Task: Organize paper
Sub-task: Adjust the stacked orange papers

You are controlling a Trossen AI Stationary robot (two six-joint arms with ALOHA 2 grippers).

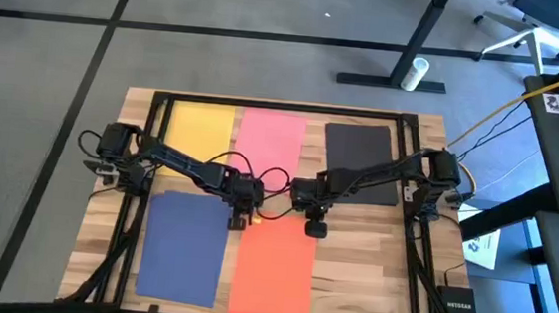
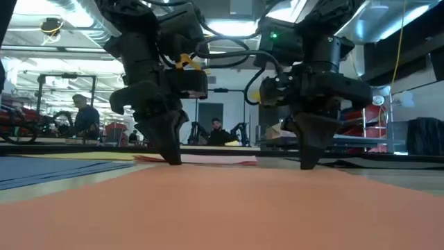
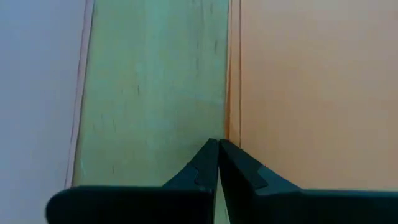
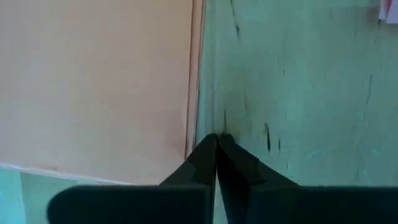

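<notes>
Nearest the low camera lies the flat, matte orange sheet (image 1: 273, 269), its far corners flanked by the two grippers: the left gripper (image 1: 240, 218) has its dark wedge-shaped fingers pressed together, tips on the bare wood just off the sheet's edge, and the right gripper (image 1: 313, 229) is likewise closed at the same edge. Outward of the left gripper lies the navy blue sheet (image 1: 184, 246) on the pale planked table (image 1: 370, 274). Beyond both grippers lie the yellow sheet (image 1: 200, 127), pink sheet (image 1: 269, 146) and black sheet (image 1: 361, 161), all thin rectangles in a row.

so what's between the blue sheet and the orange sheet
A bare strip of wooden table, seen in the high view between the blue sheet and orange sheet. The left gripper, shut, points at the orange edge.
</notes>
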